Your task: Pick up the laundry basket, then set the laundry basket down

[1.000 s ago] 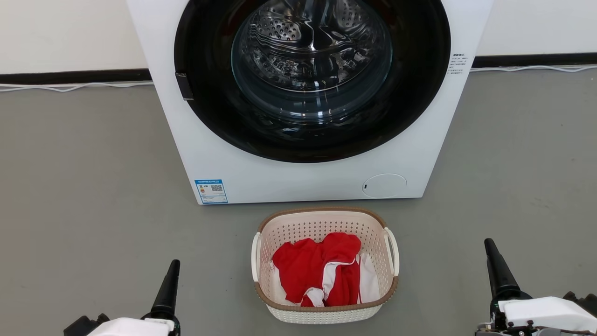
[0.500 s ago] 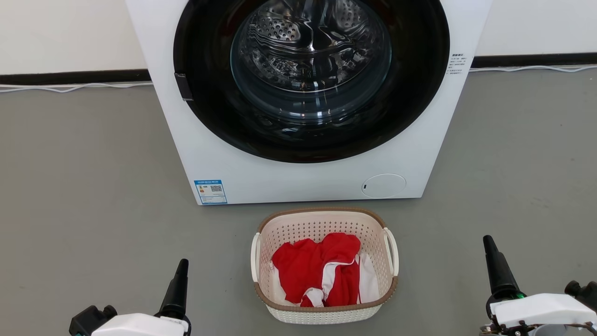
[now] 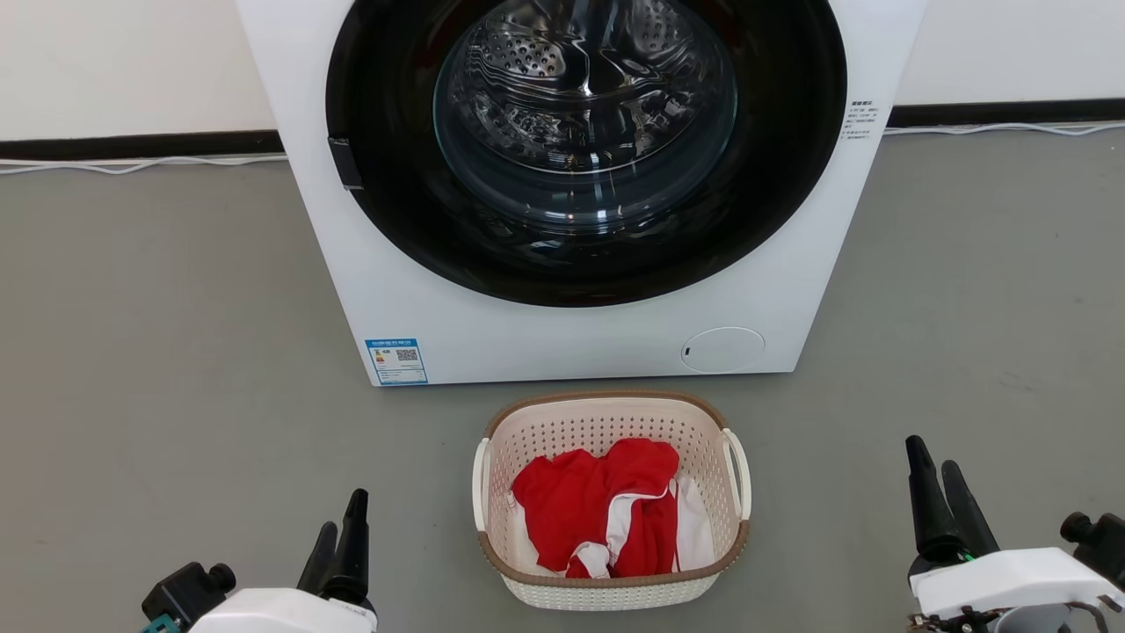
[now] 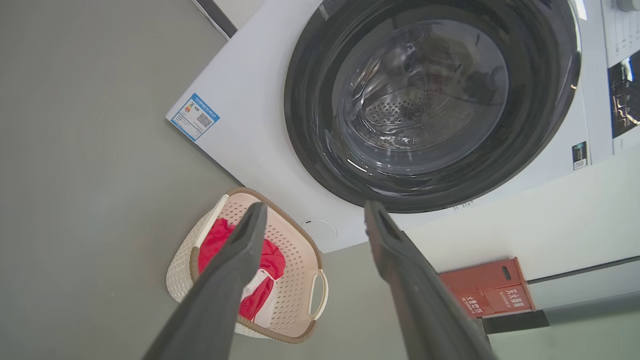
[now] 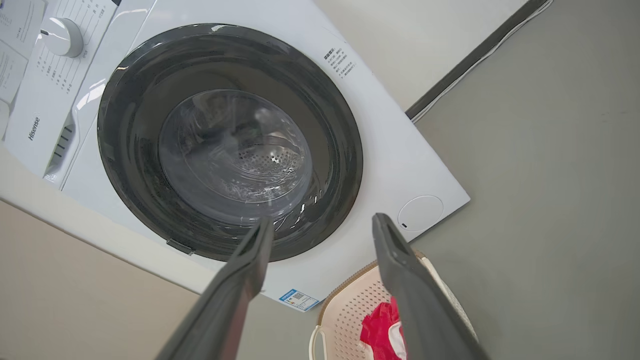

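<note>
The laundry basket (image 3: pixel 606 424) stands on the grey floor (image 3: pixel 176 369) just in front of the Hisense washing machine (image 3: pixel 457 308), below its dark-rimmed glass door (image 3: pixel 584 114) and well apart from both pincers. A red-and-white garment (image 3: pixel 598 510) lies crumpled inside it.

The left pincer (image 3: pixel 343 514) hangs low to the basket's left, its two dark fingers spread apart with nothing between them. The right pincer (image 3: pixel 932 453) is to the basket's right, likewise spread and empty.

In the right wrist view the brand name "Hisense" (image 5: pixel 33 128) reads on the control panel, near a white dial (image 5: pixel 62 36). A blue label (image 3: pixel 397 360) with a QR code sits at the front's lower left corner. The small print (image 3: pixel 861 119) beside the door's upper right is too fine to read. In the left wrist view a red box (image 4: pixel 487 290) stands by the wall, and its white characters look upside down and illegible.
</note>
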You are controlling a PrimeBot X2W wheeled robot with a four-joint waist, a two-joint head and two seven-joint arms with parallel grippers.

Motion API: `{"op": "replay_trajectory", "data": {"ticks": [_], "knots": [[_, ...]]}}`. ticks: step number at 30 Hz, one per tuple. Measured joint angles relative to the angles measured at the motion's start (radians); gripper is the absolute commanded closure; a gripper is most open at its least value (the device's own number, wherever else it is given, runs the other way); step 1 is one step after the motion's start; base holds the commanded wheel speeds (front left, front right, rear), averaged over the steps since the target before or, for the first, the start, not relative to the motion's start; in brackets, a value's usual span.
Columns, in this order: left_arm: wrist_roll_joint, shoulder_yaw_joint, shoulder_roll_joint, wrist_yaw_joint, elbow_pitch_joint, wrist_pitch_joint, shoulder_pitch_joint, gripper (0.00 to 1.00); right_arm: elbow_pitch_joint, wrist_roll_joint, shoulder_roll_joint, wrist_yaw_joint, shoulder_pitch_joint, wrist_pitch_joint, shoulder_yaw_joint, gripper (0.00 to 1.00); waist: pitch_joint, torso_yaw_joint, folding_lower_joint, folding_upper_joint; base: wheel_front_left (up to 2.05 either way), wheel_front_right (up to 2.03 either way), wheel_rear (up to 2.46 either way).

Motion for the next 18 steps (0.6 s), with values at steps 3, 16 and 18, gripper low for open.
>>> {"op": "replay_trajectory", "data": {"ticks": [3, 16, 18], "knots": [[0.024, -0.003, 0.000, 0.009, 0.000, -0.012, 0.000, 0.00, -0.002, -0.040, -0.002, 0.000, 0.000, -0.010, 0.004, 0.00, -0.001, 0.000, 0.0000, 0.0000, 0.00, 0.00, 0.00], [0.170, -0.025, 0.002, 0.026, 0.000, -0.051, 0.000, 0.00, -0.007, -0.195, -0.010, 0.000, 0.000, -0.045, 0.014, 0.00, -0.001, -0.002, -0.0001, 0.0000, 0.00, 0.00, 0.00], [0.194, -0.029, 0.002, 0.026, 0.000, -0.054, -0.001, 0.00, -0.007, -0.217, -0.010, 0.000, 0.000, -0.053, 0.015, 0.00, -0.001, -0.003, 0.0000, 0.0000, 0.00, 0.00, 0.00]]}}
